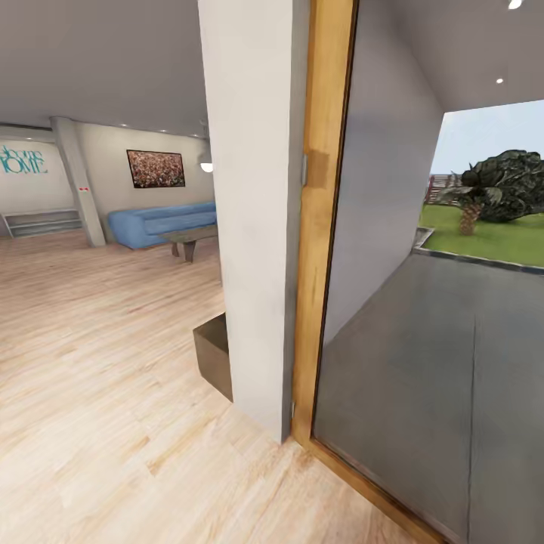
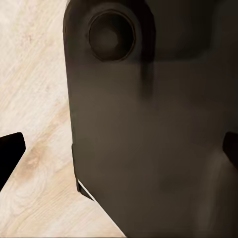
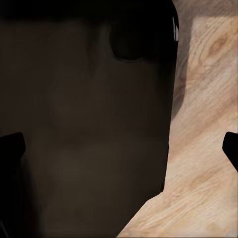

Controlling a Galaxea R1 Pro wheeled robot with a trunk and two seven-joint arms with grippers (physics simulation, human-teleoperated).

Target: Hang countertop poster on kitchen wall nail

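Head view: pale grey-white wall pillar (image 1: 253, 204), wood-framed glass pane (image 1: 423, 317), light wood plank floor (image 1: 98, 363), blue sofa (image 1: 159, 223), landscape reddish-brown framed picture (image 1: 156, 168). Both grippers (image 2: 119, 148) (image 3: 119, 148): jaws apart, empty.

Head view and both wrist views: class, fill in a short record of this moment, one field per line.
setting: light wood floor, white pillar, wood-framed glass pane
far wall: landscape framed picture above blue sofa
outside: grass, tree
left hand: open, holds nothing
right hand: open, holds nothing
poster: not yet picked up
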